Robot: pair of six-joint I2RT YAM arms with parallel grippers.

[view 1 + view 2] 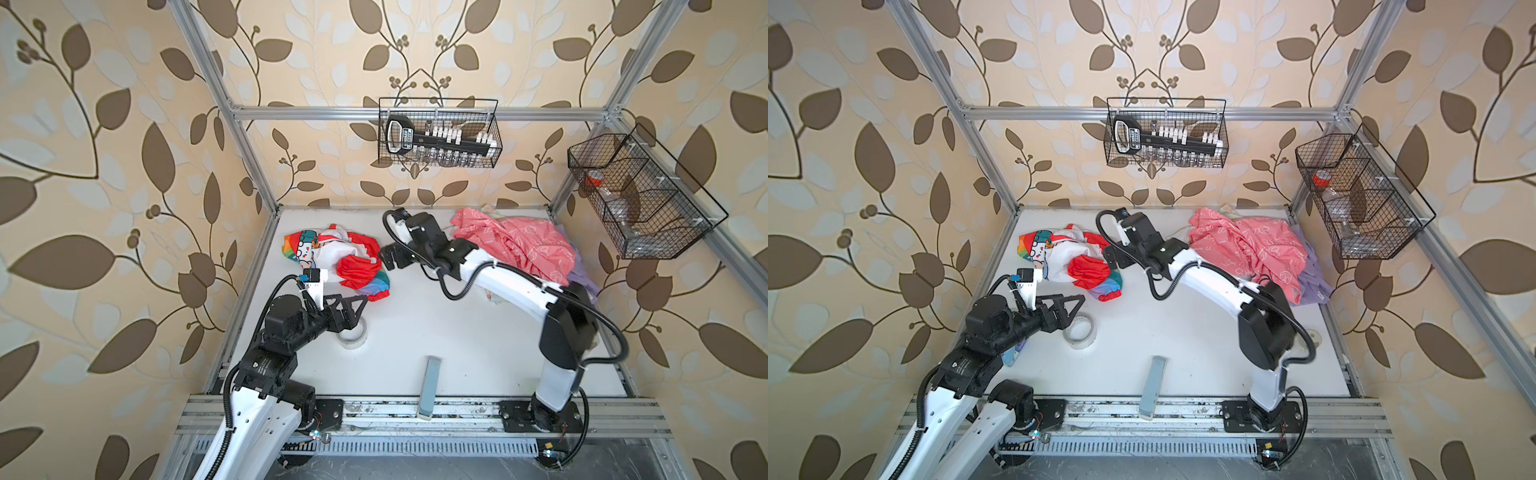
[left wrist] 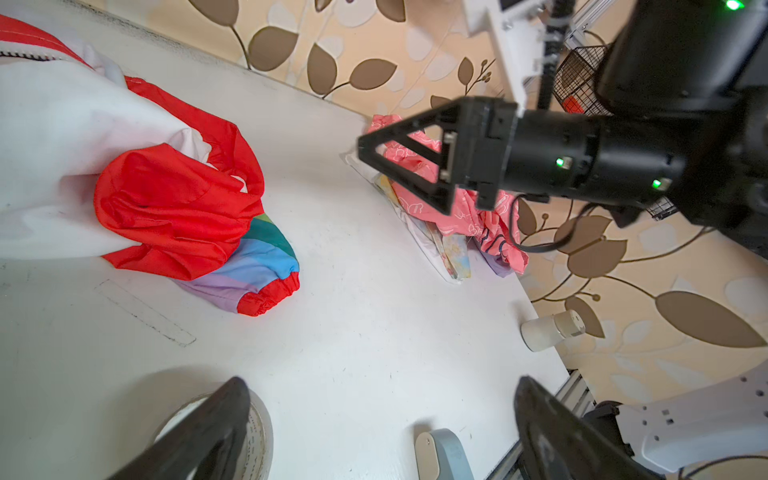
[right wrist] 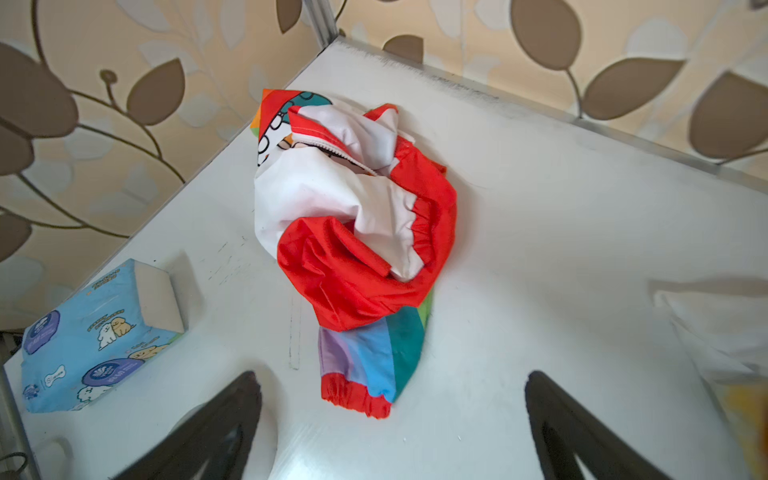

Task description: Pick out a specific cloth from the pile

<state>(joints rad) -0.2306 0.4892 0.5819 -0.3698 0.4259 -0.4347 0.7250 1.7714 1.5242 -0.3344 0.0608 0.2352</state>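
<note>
Cloth (image 1: 338,259) lies crumpled at ten o'clock on the bench (image 1: 415,345), pile (image 1: 519,245) at two; right tool (image 1: 382,259) gapes empty beside the cloth, left tool (image 1: 362,311) open at nine.

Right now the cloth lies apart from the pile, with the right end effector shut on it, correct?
No. The right end effector is open and empty, as the right wrist view shows; the cloth does lie apart from the pile.
</note>
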